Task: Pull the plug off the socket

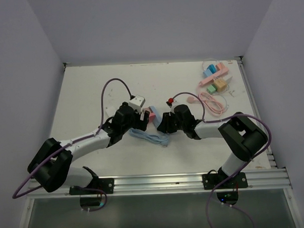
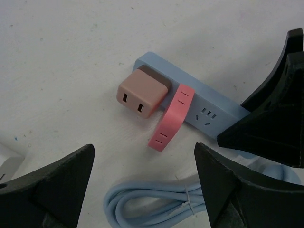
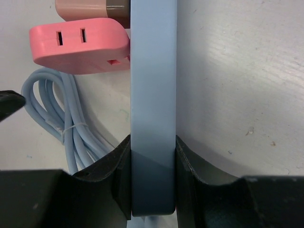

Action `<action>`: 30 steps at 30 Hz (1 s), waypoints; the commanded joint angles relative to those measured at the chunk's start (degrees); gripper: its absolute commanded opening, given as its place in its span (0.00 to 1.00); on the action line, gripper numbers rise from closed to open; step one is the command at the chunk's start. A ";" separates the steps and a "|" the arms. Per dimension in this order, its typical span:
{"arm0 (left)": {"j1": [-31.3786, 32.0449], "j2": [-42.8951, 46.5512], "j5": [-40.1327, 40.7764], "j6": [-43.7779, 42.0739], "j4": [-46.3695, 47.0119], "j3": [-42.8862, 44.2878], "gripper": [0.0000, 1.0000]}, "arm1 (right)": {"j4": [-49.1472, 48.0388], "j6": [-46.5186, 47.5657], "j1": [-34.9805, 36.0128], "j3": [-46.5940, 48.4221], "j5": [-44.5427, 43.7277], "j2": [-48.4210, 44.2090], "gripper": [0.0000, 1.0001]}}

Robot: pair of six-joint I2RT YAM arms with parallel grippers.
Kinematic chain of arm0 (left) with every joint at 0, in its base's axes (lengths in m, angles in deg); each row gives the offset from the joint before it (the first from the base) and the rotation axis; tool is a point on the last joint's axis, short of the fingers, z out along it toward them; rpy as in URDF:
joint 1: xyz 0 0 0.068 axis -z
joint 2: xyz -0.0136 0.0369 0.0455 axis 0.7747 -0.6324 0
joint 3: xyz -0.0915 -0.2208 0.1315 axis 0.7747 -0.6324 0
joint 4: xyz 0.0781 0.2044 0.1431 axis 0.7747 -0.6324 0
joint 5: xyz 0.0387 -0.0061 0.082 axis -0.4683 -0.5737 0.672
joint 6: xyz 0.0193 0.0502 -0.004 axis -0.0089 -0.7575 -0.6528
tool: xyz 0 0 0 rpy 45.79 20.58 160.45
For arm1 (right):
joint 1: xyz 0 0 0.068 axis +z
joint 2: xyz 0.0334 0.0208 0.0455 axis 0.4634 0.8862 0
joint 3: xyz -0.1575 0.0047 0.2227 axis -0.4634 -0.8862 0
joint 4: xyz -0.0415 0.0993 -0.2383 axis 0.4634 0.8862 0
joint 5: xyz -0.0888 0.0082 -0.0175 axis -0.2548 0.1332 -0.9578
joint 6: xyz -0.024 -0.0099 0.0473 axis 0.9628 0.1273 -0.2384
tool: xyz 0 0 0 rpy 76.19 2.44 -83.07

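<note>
My right gripper (image 3: 153, 159) is clamping the blue power strip (image 3: 153, 71), left gripper (image 2: 143, 159) is hanging open over the pink plug (image 2: 172, 116) seated in it. I'm worrying about snagging the tan adapter (image 2: 142, 95) beside it instead.

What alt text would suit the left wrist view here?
A blue power strip holds a tan plug and a flat pink plug. The right claw grips its end; the open left claw hovers in front, near a coiled blue cable.
</note>
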 commanded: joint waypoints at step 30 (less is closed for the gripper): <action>2.97 -11.65 -8.66 -14.14 -2.70 9.04 0.14 | 5.40 4.90 1.15 1.15 7.37 2.01 0.00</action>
